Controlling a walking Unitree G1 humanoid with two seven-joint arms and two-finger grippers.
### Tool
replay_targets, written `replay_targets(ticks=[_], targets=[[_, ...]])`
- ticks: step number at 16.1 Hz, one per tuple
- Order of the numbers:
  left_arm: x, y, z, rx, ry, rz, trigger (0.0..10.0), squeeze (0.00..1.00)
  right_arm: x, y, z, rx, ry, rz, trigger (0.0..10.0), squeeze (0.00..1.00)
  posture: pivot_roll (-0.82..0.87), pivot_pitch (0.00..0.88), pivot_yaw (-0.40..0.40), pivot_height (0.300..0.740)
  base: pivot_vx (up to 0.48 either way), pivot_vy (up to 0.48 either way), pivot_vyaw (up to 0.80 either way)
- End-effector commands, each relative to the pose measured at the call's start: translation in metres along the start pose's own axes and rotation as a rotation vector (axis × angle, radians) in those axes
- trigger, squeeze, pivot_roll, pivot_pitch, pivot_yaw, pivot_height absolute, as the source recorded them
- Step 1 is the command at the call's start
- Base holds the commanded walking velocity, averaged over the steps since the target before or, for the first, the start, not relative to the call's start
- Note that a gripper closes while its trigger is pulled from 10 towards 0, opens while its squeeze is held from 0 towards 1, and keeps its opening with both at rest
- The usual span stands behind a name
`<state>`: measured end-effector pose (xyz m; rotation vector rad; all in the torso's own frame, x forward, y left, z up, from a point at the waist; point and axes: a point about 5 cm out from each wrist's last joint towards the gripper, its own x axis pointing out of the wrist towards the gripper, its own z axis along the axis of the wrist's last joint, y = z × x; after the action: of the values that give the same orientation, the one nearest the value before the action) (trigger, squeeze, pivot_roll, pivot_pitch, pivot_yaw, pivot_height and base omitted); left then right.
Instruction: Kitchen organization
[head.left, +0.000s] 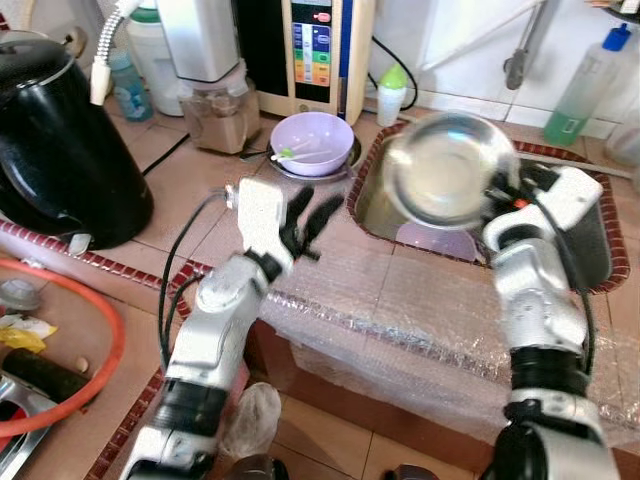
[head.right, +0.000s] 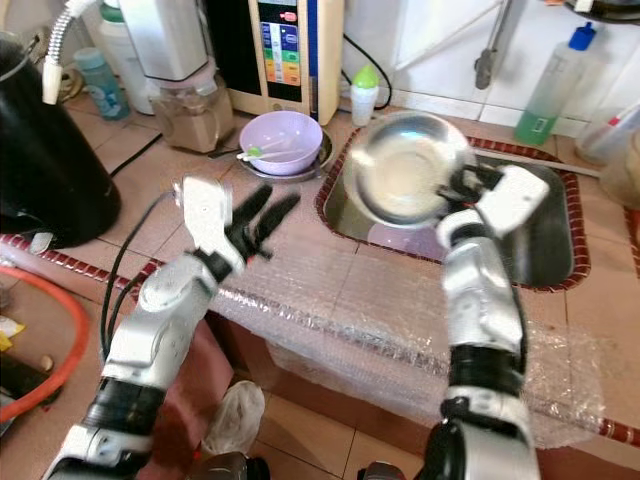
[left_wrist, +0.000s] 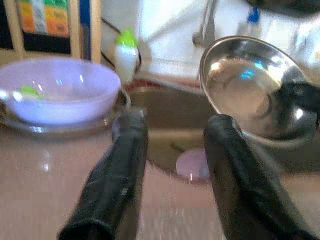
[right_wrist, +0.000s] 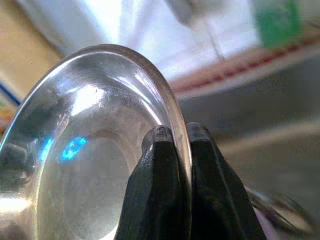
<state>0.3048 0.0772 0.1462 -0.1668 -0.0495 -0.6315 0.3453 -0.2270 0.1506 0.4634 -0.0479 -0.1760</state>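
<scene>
The right gripper (right_wrist: 174, 137) has its two black fingers (right_wrist: 156, 165) pinched together on the rim of a steel bowl (head.left: 440, 165), one finger inside the rim and one outside. The bowl is held tilted on edge, its hollow facing the camera, above the near left part of the sink (head.left: 585, 260). Below the bowl, in the sink, lies a pale lilac round dish (head.left: 437, 240), partly hidden by the bowl.

The left gripper (head.left: 308, 222) hangs over the tiled desk (head.left: 190, 180), just left of the sink's rim; its fingers (left_wrist: 116, 175) stand apart and grip nothing. The left wrist view looks between them toward the sink and the lifted bowl.

Behind the left gripper, on the desk, a lilac bowl (head.left: 312, 142) sits in a shallow metal dish, with a green-and-white utensil (head.left: 290, 154) lying in it. Farther back stand a blender jar (head.left: 218, 115), a panelled appliance (head.left: 312, 50) and a small white bottle with a green cap (head.left: 392, 92). A black kettle-like vessel (head.left: 60, 150) occupies the desk's left end. A green-tinted bottle with a blue cap (head.left: 585, 85) stands behind the sink. Bubble wrap (head.left: 400, 320) drapes over the desk's front edge.
</scene>
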Motion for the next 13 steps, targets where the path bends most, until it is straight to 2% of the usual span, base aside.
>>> replay_targets(ticks=[1, 2, 4, 6, 9, 10, 12, 13], targets=[[-0.004, -0.007, 0.004, 0.024, -0.008, -0.035, 10.0, 1.00, 0.006, 0.004, -0.004, -0.059, 0.031, -0.015, 0.0, 0.00, -0.12, 0.000, 0.056, 0.740, 0.000, 0.000, 0.00], [-0.008, -0.008, 0.002, 0.025, 0.003, -0.036, 10.0, 1.00, 0.010, 0.006, -0.007, -0.107, 0.051, -0.031, 0.0, 0.00, -0.11, 0.017, 0.053, 0.740, 0.000, 0.000, 0.00], [-0.013, -0.010, 0.001, 0.020, 0.016, -0.033, 10.0, 1.00, 0.015, 0.005, -0.010, -0.138, 0.071, -0.067, 0.0, 0.00, -0.09, 0.045, 0.049, 0.740, 0.000, 0.000, 0.00], [-0.026, -0.015, 0.001, 0.001, 0.045, -0.026, 10.0, 1.00, 0.023, -0.005, -0.024, -0.170, 0.145, -0.199, 0.0, 0.00, -0.06, 0.120, 0.050, 0.740, 0.000, 0.000, 0.00], [-0.039, -0.019, -0.001, 0.003, 0.089, -0.031, 10.0, 1.00, 0.027, -0.007, -0.030, -0.168, 0.184, -0.266, 0.0, 0.00, -0.03, 0.172, 0.055, 0.740, 0.000, 0.000, 0.00], [-0.041, -0.020, 0.000, 0.003, 0.094, -0.032, 10.0, 1.00, 0.027, -0.010, -0.031, -0.184, 0.201, -0.298, 0.0, 0.00, -0.02, 0.184, 0.057, 0.740, 0.000, 0.000, 0.00], [-0.042, -0.023, 0.001, 0.001, 0.111, -0.043, 10.0, 1.00, 0.027, -0.011, -0.036, -0.147, 0.232, -0.320, 0.0, 0.00, -0.01, 0.191, 0.058, 0.740, 0.000, 0.000, 0.00], [-0.043, -0.024, 0.000, 0.000, 0.121, -0.048, 10.0, 1.00, 0.026, -0.011, -0.041, -0.157, 0.252, -0.331, 8.7, 0.00, -0.01, 0.194, 0.061, 0.740, 0.000, 0.000, 0.00]])
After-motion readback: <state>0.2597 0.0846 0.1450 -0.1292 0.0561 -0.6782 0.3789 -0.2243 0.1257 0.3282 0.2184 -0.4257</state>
